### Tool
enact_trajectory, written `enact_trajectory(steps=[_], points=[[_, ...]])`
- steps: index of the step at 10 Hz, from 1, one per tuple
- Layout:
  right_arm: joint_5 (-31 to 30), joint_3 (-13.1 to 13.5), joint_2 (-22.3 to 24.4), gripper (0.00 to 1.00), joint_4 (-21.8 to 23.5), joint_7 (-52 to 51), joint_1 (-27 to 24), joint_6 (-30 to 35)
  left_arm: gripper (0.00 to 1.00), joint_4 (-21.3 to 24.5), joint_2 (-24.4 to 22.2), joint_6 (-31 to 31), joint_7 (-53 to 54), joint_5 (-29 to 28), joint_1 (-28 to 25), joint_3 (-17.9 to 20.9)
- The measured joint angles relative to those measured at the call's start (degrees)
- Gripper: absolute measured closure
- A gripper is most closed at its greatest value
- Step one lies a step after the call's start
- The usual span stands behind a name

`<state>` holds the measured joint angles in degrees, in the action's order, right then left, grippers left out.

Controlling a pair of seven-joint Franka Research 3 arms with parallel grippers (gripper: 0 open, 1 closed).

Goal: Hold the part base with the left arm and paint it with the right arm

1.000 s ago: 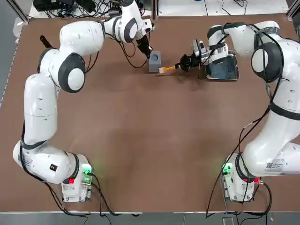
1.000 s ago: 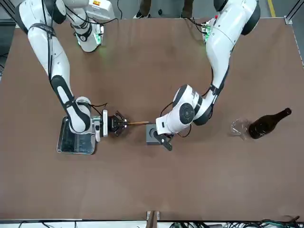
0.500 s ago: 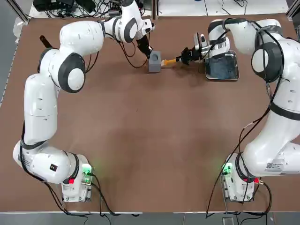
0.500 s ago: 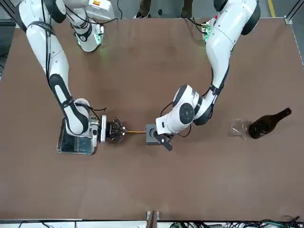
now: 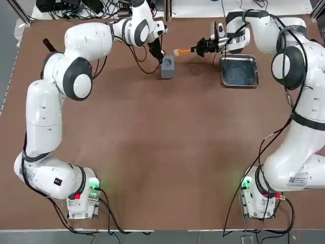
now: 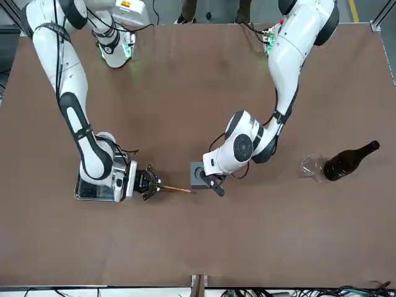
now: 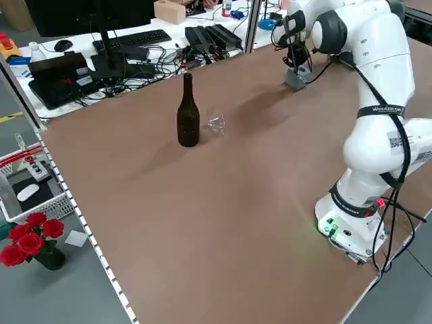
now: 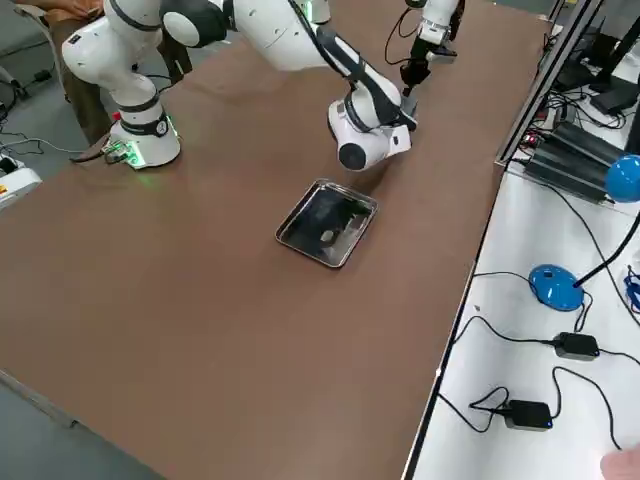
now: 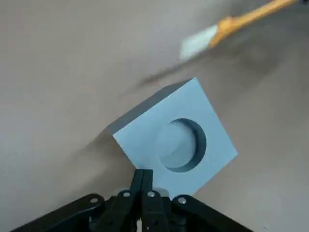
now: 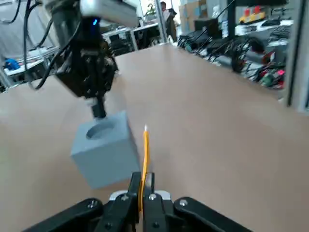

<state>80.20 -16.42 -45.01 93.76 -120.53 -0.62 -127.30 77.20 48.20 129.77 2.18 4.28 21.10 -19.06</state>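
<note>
Farther off now, our right gripper (image 10: 143,178) jaw-clamps the brush (image 10: 146,151); left gripper (image 9: 144,173), jaws together, meets the part base (image 9: 145,140).

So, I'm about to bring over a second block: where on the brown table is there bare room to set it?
The widest bare patch lies between the white arms' bases, back toward the grey recessed block. Another lies past the dark glass bottle, along the left edge. It is crowded between the block and the rectangular metal tray, where the orange-handled brush hovers.

grey floor (image 8: 60,440) beyond brown table (image 8: 200,300)
</note>
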Motion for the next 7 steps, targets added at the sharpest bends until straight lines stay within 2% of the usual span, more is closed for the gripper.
enact_trajectory(steps=[2,3,4,5,7], points=[[0.03,0.70,0.05,0.96,-3.23,8.06,-0.28,-2.04,0.96,0.00,0.00,0.00,0.00,0.00,0.00,0.00],[-0.21,2.43,0.06,0.96,-4.13,12.58,-0.43,-2.47,0.96,0.00,0.00,0.00,0.00,0.00,0.00,0.00],[-1.46,5.83,0.14,0.96,-4.92,17.32,-0.58,-1.70,0.96,0.00,0.00,0.00,0.00,0.00,0.00,0.00],[-5.78,10.42,0.42,0.96,-6.00,23.74,-0.82,2.06,0.96,0.00,0.00,0.00,0.00,0.00,0.00,0.00],[-17.07,20.37,1.50,0.96,-10.58,40.19,-1.54,16.67,0.96,0.00,0.00,0.00,0.00,0.00,0.00,0.01]])
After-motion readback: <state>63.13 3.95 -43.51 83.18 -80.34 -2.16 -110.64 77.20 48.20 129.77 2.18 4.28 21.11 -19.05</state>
